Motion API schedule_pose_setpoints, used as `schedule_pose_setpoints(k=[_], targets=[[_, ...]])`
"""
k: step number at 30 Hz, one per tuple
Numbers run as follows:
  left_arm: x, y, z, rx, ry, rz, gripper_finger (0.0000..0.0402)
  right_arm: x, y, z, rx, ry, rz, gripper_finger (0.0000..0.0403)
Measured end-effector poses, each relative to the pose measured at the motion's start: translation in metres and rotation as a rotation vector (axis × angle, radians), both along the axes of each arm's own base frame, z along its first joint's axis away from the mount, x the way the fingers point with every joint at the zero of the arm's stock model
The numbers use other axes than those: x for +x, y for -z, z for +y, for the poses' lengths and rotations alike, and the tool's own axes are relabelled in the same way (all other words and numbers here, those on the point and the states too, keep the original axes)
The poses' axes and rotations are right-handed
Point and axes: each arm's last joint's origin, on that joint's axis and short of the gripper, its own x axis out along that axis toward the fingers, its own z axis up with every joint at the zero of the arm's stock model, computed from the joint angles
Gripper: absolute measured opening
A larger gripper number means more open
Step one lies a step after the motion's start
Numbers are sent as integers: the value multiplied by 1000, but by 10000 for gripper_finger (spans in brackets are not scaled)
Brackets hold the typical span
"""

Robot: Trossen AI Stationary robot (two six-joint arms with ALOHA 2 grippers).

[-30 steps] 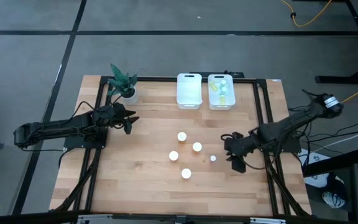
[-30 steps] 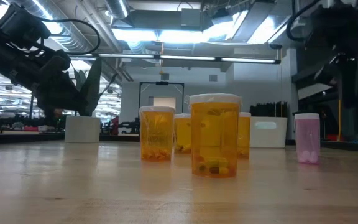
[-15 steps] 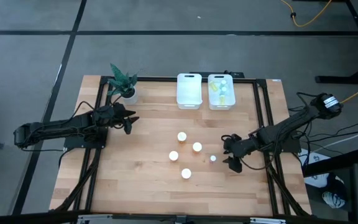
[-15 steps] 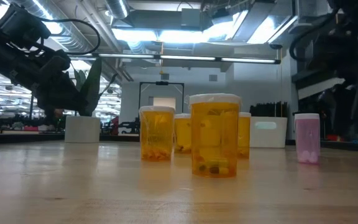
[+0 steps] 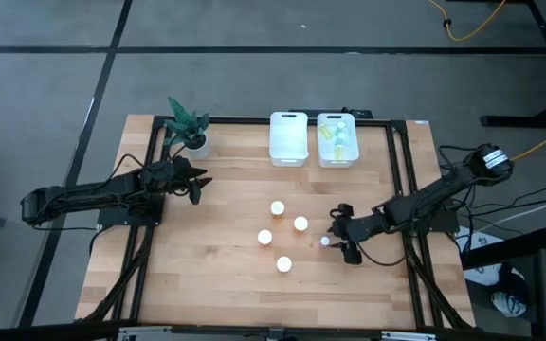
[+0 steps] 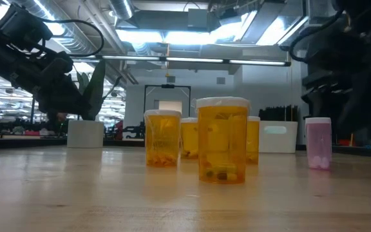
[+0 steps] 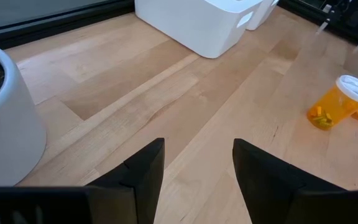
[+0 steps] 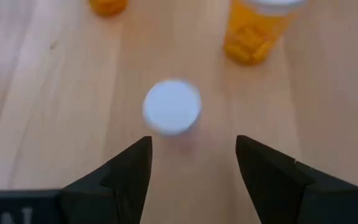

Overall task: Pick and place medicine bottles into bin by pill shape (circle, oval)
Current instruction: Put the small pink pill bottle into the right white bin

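Note:
Several orange medicine bottles (image 5: 283, 234) with white caps stand upright on their bases mid-table, and they also show in the low view (image 6: 223, 140). A small pink bottle (image 5: 325, 241) stands to their right. My right gripper (image 5: 341, 239) is low at its right side and open. In the right wrist view the pink bottle's white cap (image 8: 171, 107) lies just ahead of the two fingertips (image 8: 194, 144), untouched. My left gripper (image 5: 197, 185) hovers at the left near the plant, its fingers (image 7: 197, 146) apart with nothing between them.
Two white bins stand at the far edge: the left bin (image 5: 288, 138), and the right bin (image 5: 336, 152) holding pastel bottles. A potted green plant (image 5: 188, 128) stands far left. Bare wood lies along the near edge.
My right gripper has moved toward the table's left, closing in on the pink bottle from its right side. The bottles have stayed in place.

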Motion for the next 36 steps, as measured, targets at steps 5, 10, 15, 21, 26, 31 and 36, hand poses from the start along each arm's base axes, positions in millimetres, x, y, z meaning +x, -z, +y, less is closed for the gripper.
schedule_pose_setpoints(k=[5,10,15,21,26,31,36], targets=[[0,0,0,0,0,0,182,9,1,5,-10,-78,-69,234],[0,0,0,0,0,1,182,11,2,6,-15,-89,-90,233],[0,0,0,0,0,1,182,12,1,5,4,-50,-97,205],[0,0,0,0,0,1,182,12,0,6,17,-32,-97,132],[0,0,0,0,0,1,182,21,-18,1,55,151,-182,109],[0,0,0,0,0,1,182,26,-60,-14,-23,319,-260,109],[0,0,0,0,0,1,182,19,-104,-41,-337,636,-313,109]])
